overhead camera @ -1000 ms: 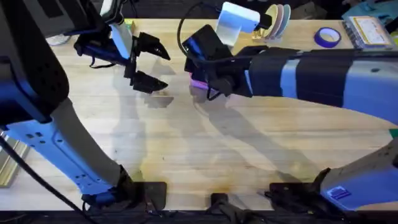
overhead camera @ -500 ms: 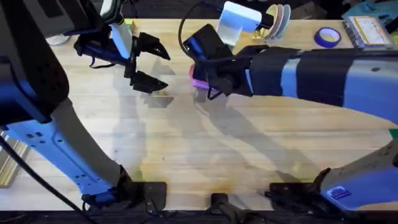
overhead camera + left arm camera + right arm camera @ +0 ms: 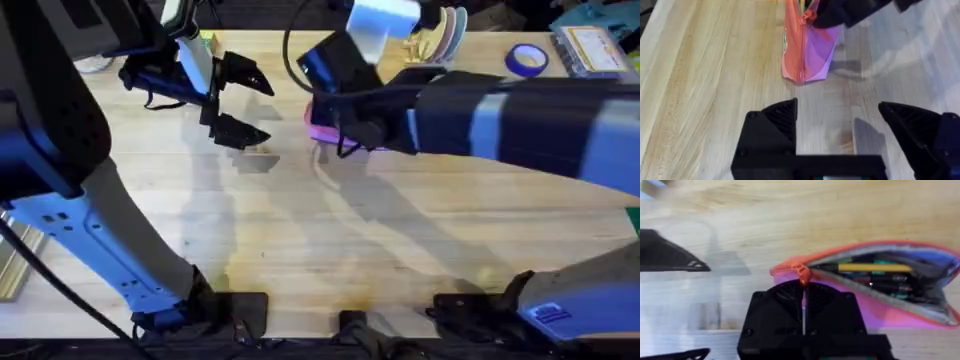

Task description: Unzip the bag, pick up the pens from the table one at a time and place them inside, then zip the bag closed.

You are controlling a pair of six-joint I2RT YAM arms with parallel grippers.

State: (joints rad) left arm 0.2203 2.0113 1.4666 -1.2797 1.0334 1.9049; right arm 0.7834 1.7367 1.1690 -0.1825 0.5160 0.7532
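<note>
Toward twelve o'clock on the pale plank table (image 3: 300, 240), the pink fabric pouch (image 3: 900, 280) lies gaping, pens inside. The right gripper (image 3: 803, 292), jaws clamped on the zipper pull (image 3: 802, 274), should draw straight along the teeth. The left gripper (image 3: 840, 127) waits nearby, jaws apart, able to steady the pouch's end.

The right tool (image 3: 803, 292) sits with its two black fingers (image 3: 777, 305) pressed together, only a thin seam between them, pinching the orange zipper pull (image 3: 802, 275) of the bag (image 3: 920, 311). The pull stands at one end of the bag's mouth, right at the fingertips. From there the zipper gapes wide along the rest of the bag, edged in orange, with pink fabric on the near wall and blue lining on the far one. Inside lie several pens (image 3: 875, 275), lengthwise: a yellow barrel uppermost, darker and green ones beneath. The bag rests on the pale wooden worktop (image 3: 790, 220). Off to one side, the black fingers of the left tool (image 3: 670, 340) show, spread well apart, clear of the bag.
</note>
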